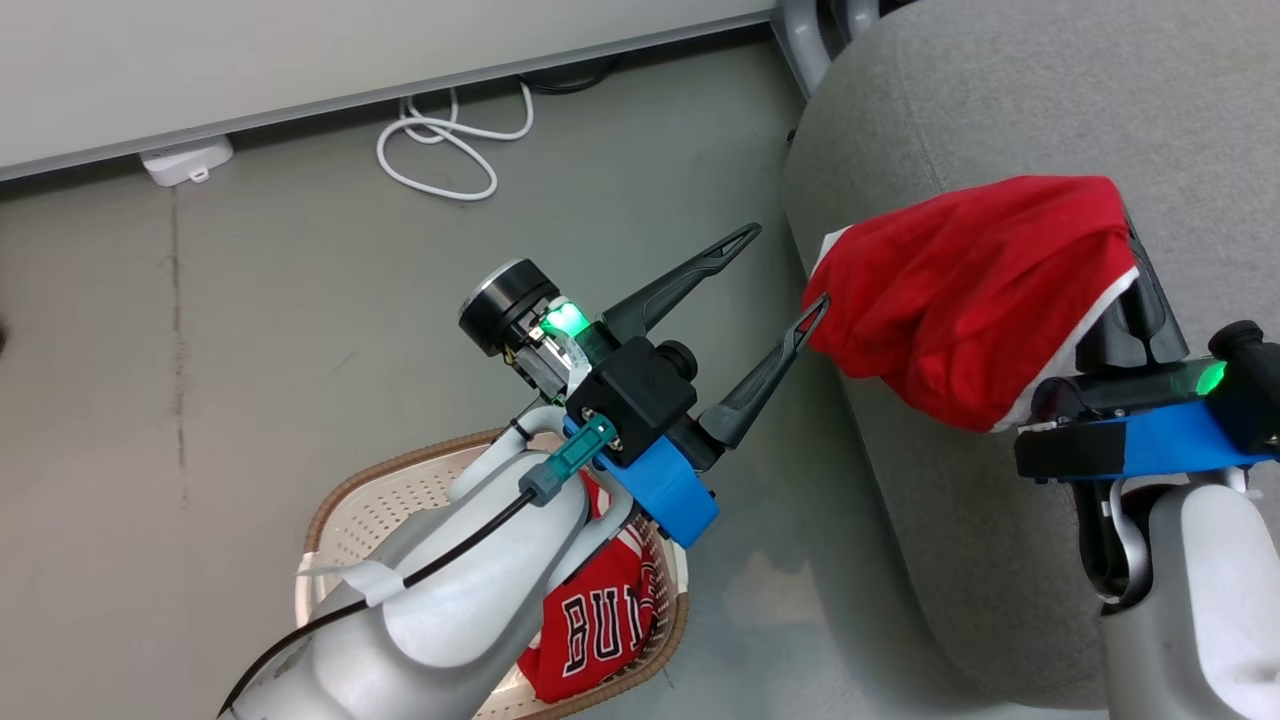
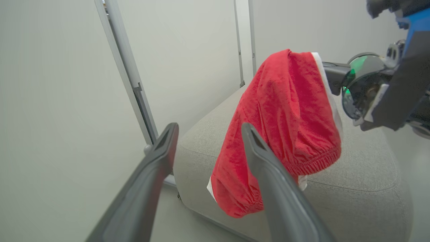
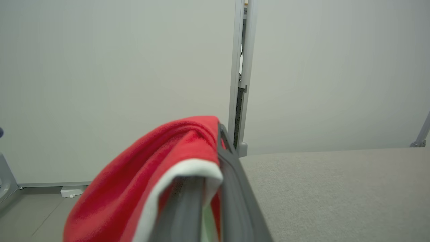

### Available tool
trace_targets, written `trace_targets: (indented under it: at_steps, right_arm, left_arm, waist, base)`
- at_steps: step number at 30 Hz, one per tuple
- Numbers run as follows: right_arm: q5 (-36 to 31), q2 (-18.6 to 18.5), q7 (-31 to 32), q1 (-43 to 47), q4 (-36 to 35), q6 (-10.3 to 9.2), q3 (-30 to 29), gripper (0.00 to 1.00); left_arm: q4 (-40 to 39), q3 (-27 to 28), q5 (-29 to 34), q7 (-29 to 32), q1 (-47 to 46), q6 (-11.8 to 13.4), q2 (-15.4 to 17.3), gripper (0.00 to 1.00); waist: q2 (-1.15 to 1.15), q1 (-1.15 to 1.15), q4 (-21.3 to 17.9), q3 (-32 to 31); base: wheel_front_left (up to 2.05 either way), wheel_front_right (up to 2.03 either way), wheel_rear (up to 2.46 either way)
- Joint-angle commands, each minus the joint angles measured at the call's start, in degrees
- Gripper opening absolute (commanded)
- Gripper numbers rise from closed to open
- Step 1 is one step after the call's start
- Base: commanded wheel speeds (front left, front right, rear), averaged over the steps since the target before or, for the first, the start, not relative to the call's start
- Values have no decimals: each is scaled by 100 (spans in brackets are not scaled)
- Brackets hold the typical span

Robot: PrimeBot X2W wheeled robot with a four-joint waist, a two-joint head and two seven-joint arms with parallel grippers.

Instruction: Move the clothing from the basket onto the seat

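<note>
One piece of the clothing, a red garment with white trim [image 1: 970, 290], hangs draped over my right gripper [image 1: 1135, 270], which is shut on it above the grey seat [image 1: 1000, 100]. The cloth's lower folds dangle near the seat's left edge. My left gripper [image 1: 780, 270] stands open and empty, its right fingertip close to the hanging cloth. In the left wrist view the garment [image 2: 285, 117] hangs just beyond my left gripper [image 2: 208, 132], over the seat [image 2: 352, 174]. A red jersey with black letters [image 1: 600, 620] lies in the basket [image 1: 400, 490], partly hidden by my left forearm.
A coiled white cable [image 1: 440, 140] and a white power box [image 1: 187, 160] lie on the floor by the wall. A metal frame post [image 2: 127, 77] stands behind the seat. Bare grey floor lies between the basket and the seat.
</note>
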Motion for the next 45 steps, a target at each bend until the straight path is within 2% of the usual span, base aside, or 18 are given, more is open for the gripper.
trace_targets:
  at_steps: [1,8,15,29,37,45]
  right_arm:
    - [37,13,-4,61,-65,3,-56,0]
    - [174,20,-5,189,-216,3,-279,0]
    - [226,21,-5,351,-321,3,-501,0]
    - [142,22,-4,177,-513,3,-589,0]
    - [-17,-28,-4,-569,-779,3,-800,0]
    - [-16,-488,-4,-1819,-1006,3,-1508,0]
  left_arm:
    - [-20,-24,23,17,-78,14,50,100]
    - [-75,-120,15,102,-142,4,156,100]
    - [-61,-210,-8,108,-130,14,200,100]
    - [-38,-266,-40,68,-211,59,213,100]
    - [-119,-241,1,130,-369,98,343,100]
    - [-274,-255,69,269,-664,85,457,100]
  waist:
    - [0,0,-205,136]
    - [0,0,-577,303]
    - [0,0,-756,339]
    - [0,0,-667,431]
    - [0,0,-659,823]
    - [0,0,-529,1547]
  base:
    - [0,0,0]
    - [0,0,0]
    - [0,0,0]
    - [0,0,0]
    - [0,0,0]
    - [0,0,0]
